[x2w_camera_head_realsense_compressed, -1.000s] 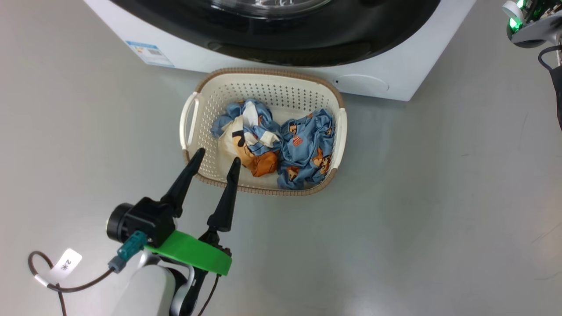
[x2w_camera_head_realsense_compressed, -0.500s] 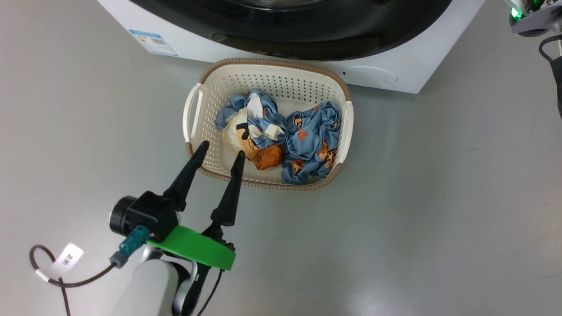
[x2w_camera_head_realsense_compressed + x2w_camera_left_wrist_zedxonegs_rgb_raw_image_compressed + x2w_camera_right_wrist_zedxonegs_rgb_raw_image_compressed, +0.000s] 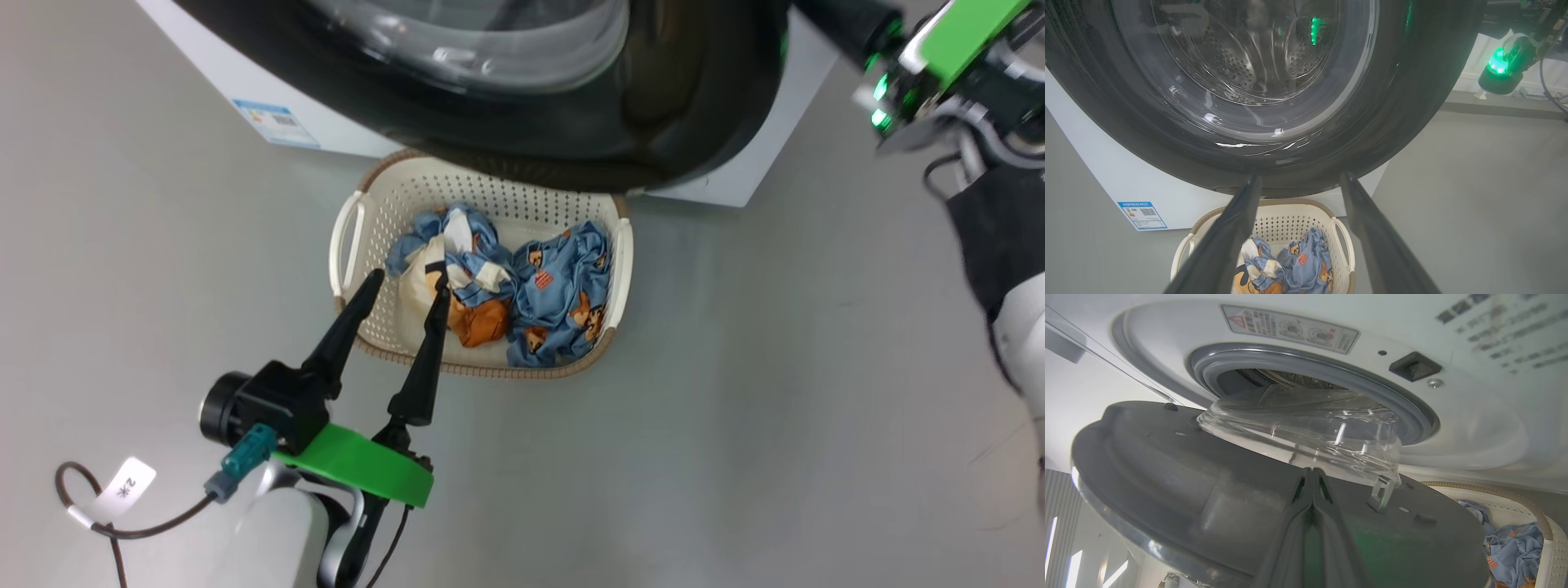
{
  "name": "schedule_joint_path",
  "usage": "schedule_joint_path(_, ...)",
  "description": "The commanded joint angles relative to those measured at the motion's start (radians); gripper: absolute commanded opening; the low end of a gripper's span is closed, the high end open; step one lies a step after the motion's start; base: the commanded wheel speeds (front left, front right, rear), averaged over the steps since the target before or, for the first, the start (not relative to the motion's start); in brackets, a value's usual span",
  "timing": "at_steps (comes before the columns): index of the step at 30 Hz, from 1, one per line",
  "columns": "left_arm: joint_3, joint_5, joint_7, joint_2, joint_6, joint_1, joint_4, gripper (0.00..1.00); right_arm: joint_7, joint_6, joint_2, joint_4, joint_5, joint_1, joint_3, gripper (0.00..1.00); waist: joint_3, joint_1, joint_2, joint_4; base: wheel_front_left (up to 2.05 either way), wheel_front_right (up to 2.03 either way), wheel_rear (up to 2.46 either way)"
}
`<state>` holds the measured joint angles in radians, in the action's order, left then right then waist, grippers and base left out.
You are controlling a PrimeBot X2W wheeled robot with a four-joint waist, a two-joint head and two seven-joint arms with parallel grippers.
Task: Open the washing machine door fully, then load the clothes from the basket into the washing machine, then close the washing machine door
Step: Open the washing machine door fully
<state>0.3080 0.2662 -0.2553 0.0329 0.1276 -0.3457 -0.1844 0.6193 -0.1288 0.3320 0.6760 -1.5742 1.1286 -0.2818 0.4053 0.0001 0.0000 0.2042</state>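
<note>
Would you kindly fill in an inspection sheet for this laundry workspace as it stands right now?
Surface: grey floor, smooth, with faint scuff marks.
Job's things: washing machine has its door partly open, hanging over the far edge of the basket; the clothes all lie in the basket.
Clutter: nothing seen.
Grippers: left gripper open, empty, over the basket's near edge; right gripper shut, at the door's inner face beside the glass bowl, contact unclear.
Cables: tagged dark cable looping beside the left arm; another dark cable at the right arm.
Surroundings: blue label sticker on the machine; pale wall beyond.
</note>
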Motion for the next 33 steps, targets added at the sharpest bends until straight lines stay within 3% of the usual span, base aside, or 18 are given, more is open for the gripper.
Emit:
schedule_joint_path(1, -0.04, -0.014, -0.006, 0.017, -0.003, 0.018, 0.016, 1.0, 0.018, -0.002, -0.036, -0.038, -0.006, -0.047, -0.021, 0.0, -0.027, -0.0001, 0.0, -0.016, 0.0, 0.0, 0.0)
schedule_joint_path(19, -0.07, -0.046, -0.006, 0.017, 0.002, 0.096, 0.009, 1.0, 0.084, -0.002, -0.102, -0.19, -0.024, -0.258, -0.071, 0.0, -0.128, -0.0001, 0.0, -0.045, 0.0, 0.0, 0.0)
schedule_joint_path(33, -0.084, -0.05, -0.006, 0.017, 0.003, 0.135, 0.015, 1.0, 0.124, -0.002, -0.167, -0.28, -0.018, -0.366, -0.124, 0.0, -0.175, -0.0001, 0.0, -0.024, 0.0, 0.0, 0.0)
